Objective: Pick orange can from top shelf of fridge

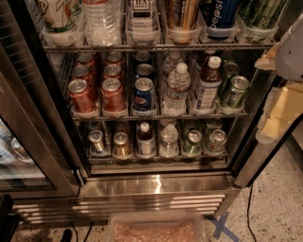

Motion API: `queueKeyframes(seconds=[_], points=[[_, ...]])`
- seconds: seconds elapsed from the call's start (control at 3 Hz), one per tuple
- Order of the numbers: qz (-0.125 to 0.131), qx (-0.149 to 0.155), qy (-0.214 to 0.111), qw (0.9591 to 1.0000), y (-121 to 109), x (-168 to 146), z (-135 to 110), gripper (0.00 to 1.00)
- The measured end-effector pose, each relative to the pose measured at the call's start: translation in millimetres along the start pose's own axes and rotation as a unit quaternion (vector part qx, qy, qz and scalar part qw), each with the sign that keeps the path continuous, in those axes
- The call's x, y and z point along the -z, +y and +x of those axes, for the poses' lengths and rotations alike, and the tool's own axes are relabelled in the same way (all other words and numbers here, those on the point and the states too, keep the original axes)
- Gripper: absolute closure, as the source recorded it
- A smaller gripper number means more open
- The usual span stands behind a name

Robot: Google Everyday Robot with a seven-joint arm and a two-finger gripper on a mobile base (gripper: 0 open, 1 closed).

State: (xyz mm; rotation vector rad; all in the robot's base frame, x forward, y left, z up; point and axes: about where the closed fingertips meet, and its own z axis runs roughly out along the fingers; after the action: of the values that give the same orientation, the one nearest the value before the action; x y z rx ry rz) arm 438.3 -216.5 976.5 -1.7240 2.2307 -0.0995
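Fridge [156, 184] fills the view. Its glass door [28, 123] is swung open at 3 o'clock, so the racks are reachable.

Top shelf [156, 47] runs along 12 o'clock, with only its lower part in frame. It carries a row of clear trays [182, 34], one tall item in each, presumably to keep slim containers upright and in lanes on the wire.

Middle rack [156, 115]: red cans [97, 92] toward 9, then blue cans, water bottles [176, 87], and green cans [234, 90] toward 3. The cans lie tipped forward (so the lane feeds the front, I judge). Lowest rack: short cans and small bottles, too dim to name.

Plastic bin [156, 229] on the floor at 6 o'clock, pinkish contents, unidentifiable.

My gripper [279, 111] sits at 3 o'clock, outside the fridge beside the right frame and well apart from the top shelf. It is released. The can is not in it.

Orange can [182, 14] stands upright in its tray just right of 12 o'clock, with the Pepsi can [218, 16] in the next tray toward 1. Pick not yet begun. From the gripper, the reach goes toward 11 o'clock.
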Motion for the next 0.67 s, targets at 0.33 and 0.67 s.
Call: queueKeyframes(seconds=[0.33, 0.67], points=[[0.000, 0.000, 0.000, 1.0000, -0.1, 0.0, -0.1, 0.00], [0.007, -0.019, -0.030, 0.9993, -4.9, -1.3, -7.2, 0.00]])
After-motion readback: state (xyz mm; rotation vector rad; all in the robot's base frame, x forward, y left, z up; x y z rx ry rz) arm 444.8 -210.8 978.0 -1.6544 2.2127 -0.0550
